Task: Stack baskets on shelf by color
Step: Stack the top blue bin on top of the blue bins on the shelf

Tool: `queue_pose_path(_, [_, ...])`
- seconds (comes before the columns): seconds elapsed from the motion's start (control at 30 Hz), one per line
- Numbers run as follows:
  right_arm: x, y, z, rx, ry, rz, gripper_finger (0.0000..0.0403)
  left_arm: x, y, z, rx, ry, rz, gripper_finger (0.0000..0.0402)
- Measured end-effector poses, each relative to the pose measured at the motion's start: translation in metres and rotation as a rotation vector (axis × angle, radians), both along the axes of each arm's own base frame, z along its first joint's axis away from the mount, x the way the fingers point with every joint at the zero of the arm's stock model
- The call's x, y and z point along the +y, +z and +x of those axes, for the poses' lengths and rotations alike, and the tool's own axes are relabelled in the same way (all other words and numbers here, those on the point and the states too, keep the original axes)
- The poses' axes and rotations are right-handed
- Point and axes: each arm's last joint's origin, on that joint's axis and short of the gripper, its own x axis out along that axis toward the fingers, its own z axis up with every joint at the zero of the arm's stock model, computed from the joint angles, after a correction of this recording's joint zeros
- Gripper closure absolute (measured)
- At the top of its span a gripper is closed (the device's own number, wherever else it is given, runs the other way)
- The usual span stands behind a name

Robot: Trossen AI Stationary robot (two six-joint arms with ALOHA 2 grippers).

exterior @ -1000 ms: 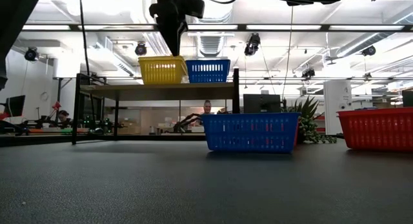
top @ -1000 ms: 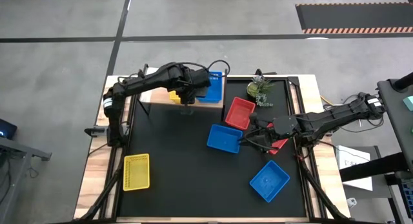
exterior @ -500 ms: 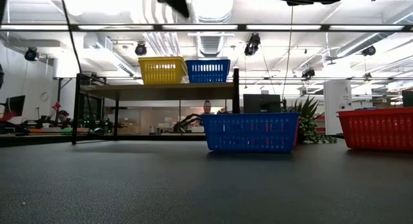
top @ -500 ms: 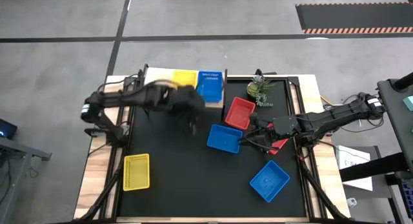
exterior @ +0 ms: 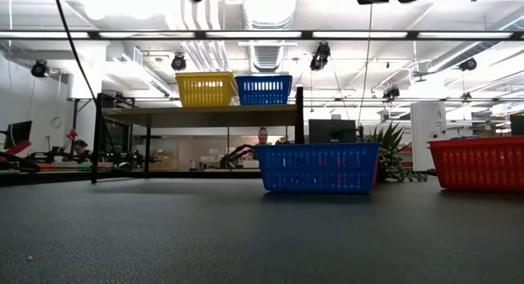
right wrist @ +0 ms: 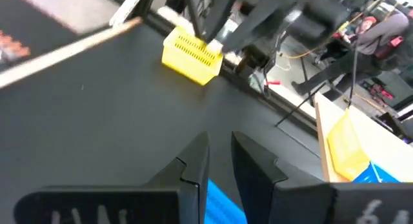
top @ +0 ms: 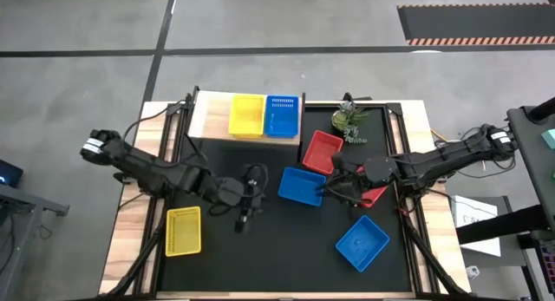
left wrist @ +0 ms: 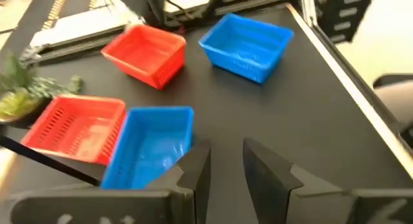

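On the pale-wood shelf [top: 208, 114] a yellow basket [top: 245, 115] and a blue basket [top: 281, 115] stand side by side on their bottoms; the low view shows the shelf [exterior: 196, 114] too. On the black table rest a yellow basket [top: 183, 230], two blue baskets [top: 302, 186] [top: 362, 242] and a red one [top: 322, 152]; another red basket [top: 375, 195] lies partly under the right arm. My left gripper [top: 244, 218] is open above bare table, left of the middle blue basket [left wrist: 151, 146]. My right gripper [top: 333, 189] is open by a narrow gap beside that basket's right edge.
A small green potted plant [top: 350, 121] stands at the far edge, right of the shelf. Wooden borders [top: 130, 240] frame the black top. The table's near middle [top: 269, 258] has free room. In the right wrist view the near-left yellow basket [right wrist: 191, 54] shows across the table.
My left gripper has swung away from the yellow basket on the shelf toward the table's near edge and now hangs over the table's middle. The yellow basket stays on the shelf.
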Motion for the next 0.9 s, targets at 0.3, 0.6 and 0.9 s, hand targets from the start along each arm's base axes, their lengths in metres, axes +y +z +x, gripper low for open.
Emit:
queue_pose_path(0.3, [0.002, 0.006, 0.006, 0.02, -0.061, 0.206, 0.0345, 0.006, -0.029, -0.029, -0.052, -0.029, 0.01, 0.0326])
queue_pose_path(0.6, [0.007, -0.031, 0.034, 0.202, -0.174, 0.376, 0.0345, 0.019, -0.022, -0.063, -0.166, -0.086, 0.112, 0.0326])
queue_pose_path(0.9, [0.015, -0.026, 0.072, 0.231, -0.149, 0.218, 0.0345, 0.025, -0.023, -0.074, -0.331, -0.02, -0.01, 0.0326])
